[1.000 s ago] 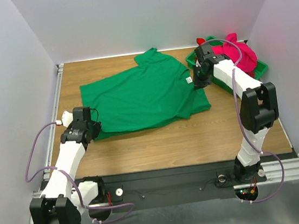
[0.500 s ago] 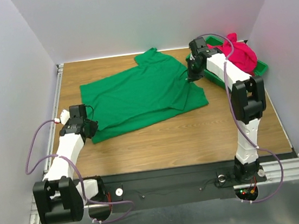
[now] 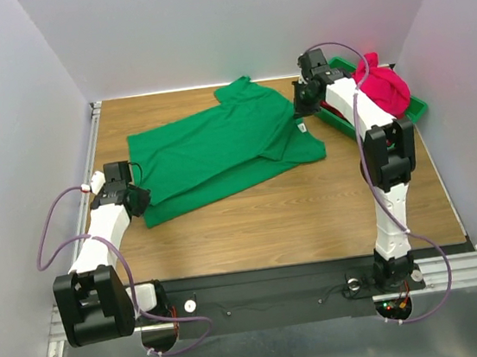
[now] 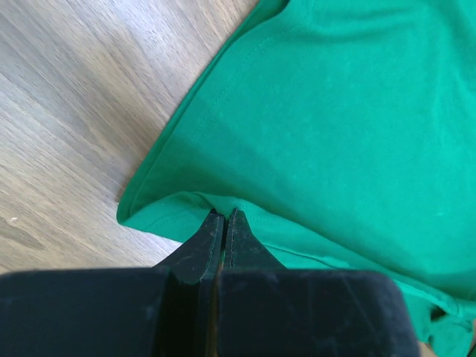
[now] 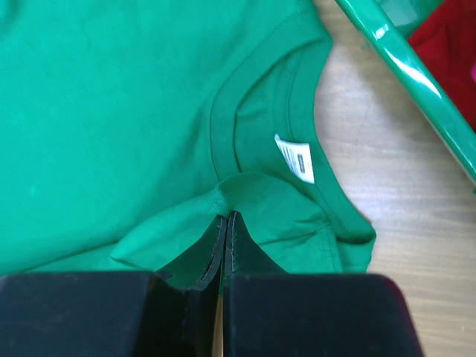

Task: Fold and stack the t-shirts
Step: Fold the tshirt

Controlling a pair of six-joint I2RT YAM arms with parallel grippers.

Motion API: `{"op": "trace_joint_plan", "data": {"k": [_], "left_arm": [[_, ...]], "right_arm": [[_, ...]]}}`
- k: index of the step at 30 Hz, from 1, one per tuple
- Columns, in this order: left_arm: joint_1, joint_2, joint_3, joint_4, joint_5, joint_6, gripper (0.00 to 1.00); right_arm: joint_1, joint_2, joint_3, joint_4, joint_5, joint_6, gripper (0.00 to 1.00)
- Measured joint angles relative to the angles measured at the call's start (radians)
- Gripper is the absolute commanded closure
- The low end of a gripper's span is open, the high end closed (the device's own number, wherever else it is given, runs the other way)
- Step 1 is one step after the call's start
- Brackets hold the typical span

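A kelly green t-shirt (image 3: 209, 152) lies spread on the wooden table, its near edge doubled over. My left gripper (image 3: 143, 201) is shut on the shirt's near-left hem corner (image 4: 160, 204), with cloth pinched at the tips of the left gripper (image 4: 225, 215). Beside the collar, my right gripper (image 3: 300, 115) is shut on a raised fold of green cloth. In the right wrist view the right gripper (image 5: 225, 216) sits just below the white neck label (image 5: 295, 158). A bright pink t-shirt (image 3: 382, 89) is heaped in the bin, with red cloth (image 5: 448, 33) next to it.
A rigid green plastic bin (image 3: 415, 110) stands at the back right, close to my right arm; its rim (image 5: 405, 63) runs just past the collar. White walls close in the table on the left, back and right. Bare wood (image 3: 295, 211) lies in front of the shirt.
My right gripper has moved toward the back of the table, both grippers keeping hold of the green shirt. Its near edge and right corner have been drawn back over the rest of the shirt.
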Motion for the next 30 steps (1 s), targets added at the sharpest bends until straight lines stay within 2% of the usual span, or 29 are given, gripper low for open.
{"op": "trace_joint_plan", "data": {"k": [7, 9, 10, 11, 12, 13, 14, 16, 18, 22, 30], "left_arm": [[0.029, 0.007, 0.0, 0.01, 0.007, 0.021, 1.0], [0.032, 0.018, 0.0, 0.017, 0.008, 0.027, 0.98], [0.034, 0.03, 0.004, 0.018, 0.008, 0.033, 0.88], [0.035, 0.04, 0.01, 0.019, 0.009, 0.039, 0.77], [0.037, 0.051, 0.017, 0.019, 0.009, 0.044, 0.5], [0.038, 0.063, 0.027, 0.018, 0.007, 0.043, 0.39], [0.04, 0.075, 0.041, 0.017, 0.003, 0.056, 0.25], [0.044, 0.088, 0.073, 0.011, -0.008, 0.06, 0.17], [0.046, 0.09, 0.115, 0.006, -0.03, 0.06, 0.12], [0.047, 0.083, 0.167, 0.008, -0.069, 0.062, 0.09], [0.001, 0.049, 0.149, 0.039, -0.079, 0.074, 0.09]], "right_arm": [[0.002, 0.056, 0.05, 0.001, -0.012, 0.001, 0.99], [0.002, 0.069, 0.054, 0.001, -0.013, 0.001, 0.91], [0.002, 0.076, 0.055, 0.0, -0.014, 0.003, 0.82], [0.002, 0.084, 0.064, -0.007, -0.016, 0.003, 0.61], [0.002, 0.09, 0.069, -0.007, -0.018, 0.009, 0.5], [0.002, 0.098, 0.086, -0.016, -0.022, 0.012, 0.29], [0.002, 0.102, 0.099, -0.017, -0.024, 0.019, 0.21], [0.002, 0.103, 0.128, -0.018, -0.03, 0.018, 0.13], [0.002, 0.101, 0.148, -0.013, -0.032, 0.019, 0.13], [0.008, 0.066, 0.134, -0.009, -0.047, 0.019, 0.14], [0.076, -0.091, -0.09, -0.004, -0.082, 0.016, 0.28]]}}
